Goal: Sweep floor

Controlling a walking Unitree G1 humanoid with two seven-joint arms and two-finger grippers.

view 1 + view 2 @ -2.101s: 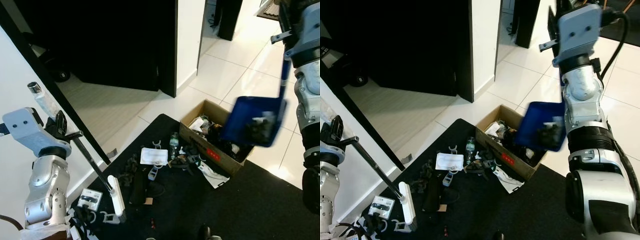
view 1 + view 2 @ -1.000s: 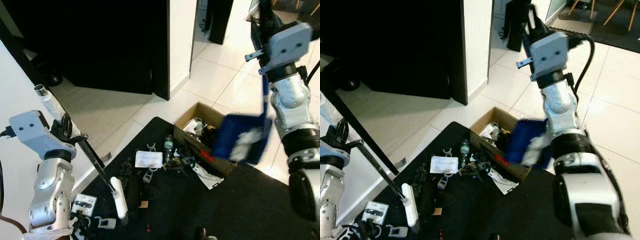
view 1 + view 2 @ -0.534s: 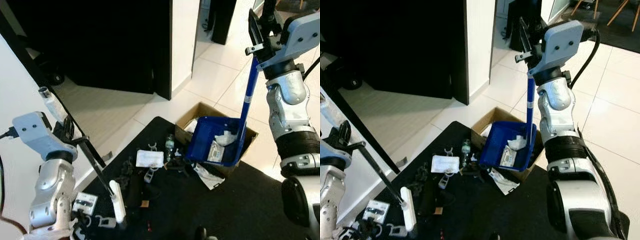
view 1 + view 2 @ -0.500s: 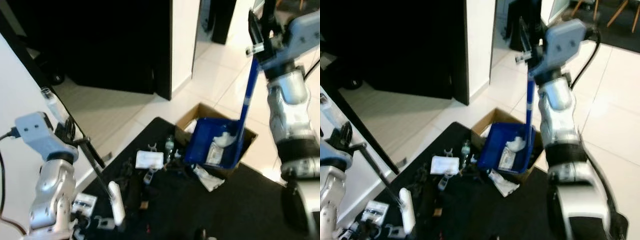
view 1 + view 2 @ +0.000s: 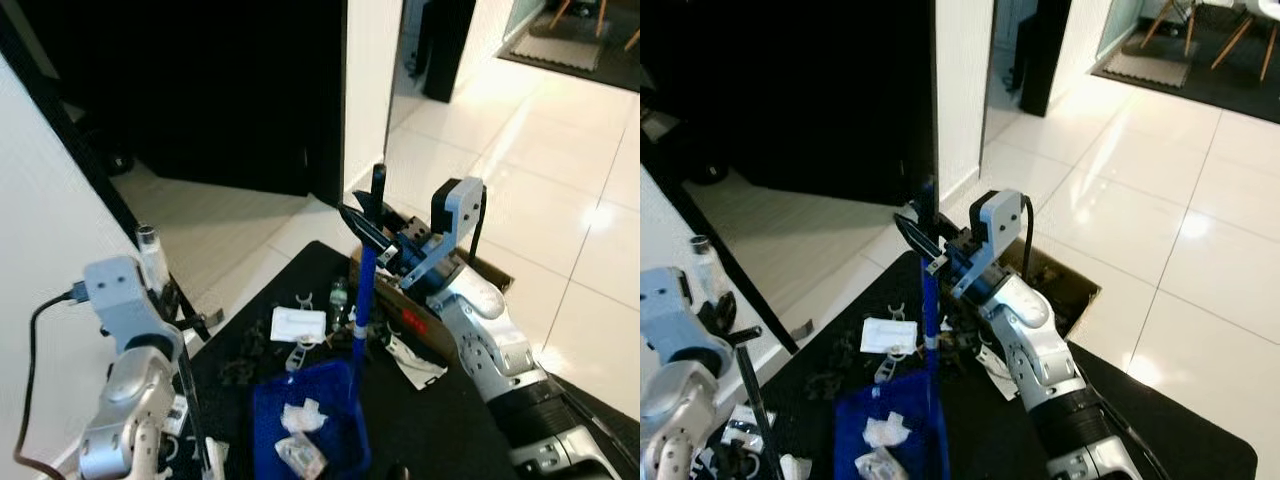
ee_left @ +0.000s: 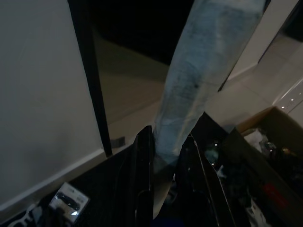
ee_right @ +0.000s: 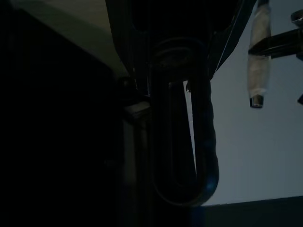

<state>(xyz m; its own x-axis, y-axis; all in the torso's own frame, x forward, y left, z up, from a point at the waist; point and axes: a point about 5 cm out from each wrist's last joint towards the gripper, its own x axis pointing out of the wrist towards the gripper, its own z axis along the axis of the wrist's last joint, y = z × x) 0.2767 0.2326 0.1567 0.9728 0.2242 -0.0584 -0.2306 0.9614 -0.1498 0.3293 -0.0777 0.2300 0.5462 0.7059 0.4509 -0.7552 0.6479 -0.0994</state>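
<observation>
Blue plastic dustpan (image 5: 305, 430) holds crumpled white scraps, its upright handle gripped by the right gripper (image 5: 372, 232). Left gripper (image 6: 165, 175) jaws clamp the taped broom handle (image 6: 199, 75).

Head views are sharp; strong glare lies on the white floor tiles (image 5: 560, 215), the doorway (image 5: 200, 90) is black. Wrist views are very dim.

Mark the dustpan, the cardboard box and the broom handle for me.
dustpan (image 5: 305, 425), left eye view, blue tray
cardboard box (image 5: 418, 322), left eye view, front wall
broom handle (image 6: 203, 66), left wrist view, wrapped shaft
</observation>
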